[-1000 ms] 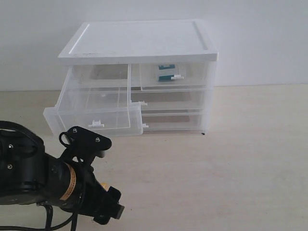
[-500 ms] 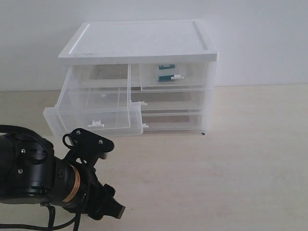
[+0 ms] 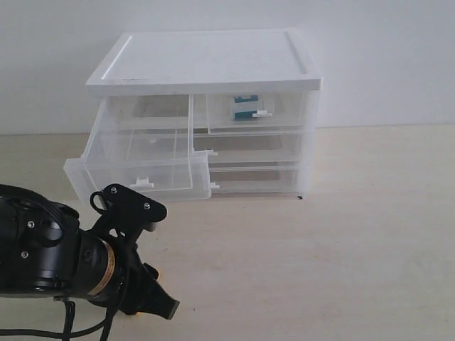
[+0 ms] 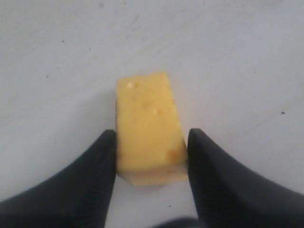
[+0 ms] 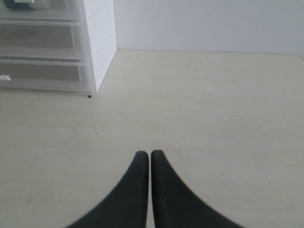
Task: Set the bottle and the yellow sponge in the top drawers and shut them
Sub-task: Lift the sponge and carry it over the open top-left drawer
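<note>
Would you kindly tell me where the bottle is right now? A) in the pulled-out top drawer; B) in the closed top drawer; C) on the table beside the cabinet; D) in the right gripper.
B: the bottle shows through the clear front of the closed top drawer, on the exterior view's right, while the pulled-out top drawer looks empty.

Light: bright, even, diffuse. Shadows: faint, soft, under cabinet (image 3: 206, 71) at 6 o'clock. Exterior view: sharp, pale, washed. Left wrist view: sponge (image 4: 148, 128) slightly soft; black fingers (image 4: 85, 190) blurred, detail lost.
</note>
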Robot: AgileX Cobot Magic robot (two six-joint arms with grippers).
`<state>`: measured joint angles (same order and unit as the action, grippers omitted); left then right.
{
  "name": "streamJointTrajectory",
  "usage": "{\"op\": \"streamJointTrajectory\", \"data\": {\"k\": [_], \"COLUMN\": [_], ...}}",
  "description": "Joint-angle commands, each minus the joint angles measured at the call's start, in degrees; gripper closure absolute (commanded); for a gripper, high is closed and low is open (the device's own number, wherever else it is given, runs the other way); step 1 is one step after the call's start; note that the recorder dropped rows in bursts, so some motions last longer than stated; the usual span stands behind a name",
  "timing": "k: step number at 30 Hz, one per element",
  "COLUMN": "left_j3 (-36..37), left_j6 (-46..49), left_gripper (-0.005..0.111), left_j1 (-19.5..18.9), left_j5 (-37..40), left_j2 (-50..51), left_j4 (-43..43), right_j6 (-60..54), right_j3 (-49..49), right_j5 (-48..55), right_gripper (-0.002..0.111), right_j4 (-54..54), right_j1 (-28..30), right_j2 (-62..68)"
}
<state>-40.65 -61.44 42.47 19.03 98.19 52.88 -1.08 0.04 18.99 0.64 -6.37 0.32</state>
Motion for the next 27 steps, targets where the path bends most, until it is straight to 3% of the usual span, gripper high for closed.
{"op": "streamJointTrajectory", "data": {"k": [1,7,13,21,27], "left_j3": [-0.2,-0.2,-0.2,-5.0,-9.7], "left_j6": [7.9,39.3,59.3,61.0,50.9], "left_gripper": [0.103,0.103,0.103,0.103,0.103], "left_j1": [2.3,5.8,6.4,6.4,4.0], "left_j5": [2.7,12.3,18.4,25.9,26.0], "left_j2": [-5.3,-13.0,-22.6,-37.5,-39.8], "left_j4": [-7.1,-32.6,-43.7,-43.2,-34.1], "right_j6": [-0.1,-0.1,-0.1,-0.1,-0.1], "right_j3": [0.0,0.0,0.0,0.0,0.0], "right_j5": [-0.5,-0.5,-0.5,-0.5,-0.5], "right_gripper": [0.108,0.108,0.108,0.108,0.108], "right_j4": [0.0,0.0,0.0,0.0,0.0], "right_j1": [-0.1,-0.1,-0.1,-0.1,-0.1], "right_j2": [-0.3,-0.3,-0.3,-0.3,-0.3]}}
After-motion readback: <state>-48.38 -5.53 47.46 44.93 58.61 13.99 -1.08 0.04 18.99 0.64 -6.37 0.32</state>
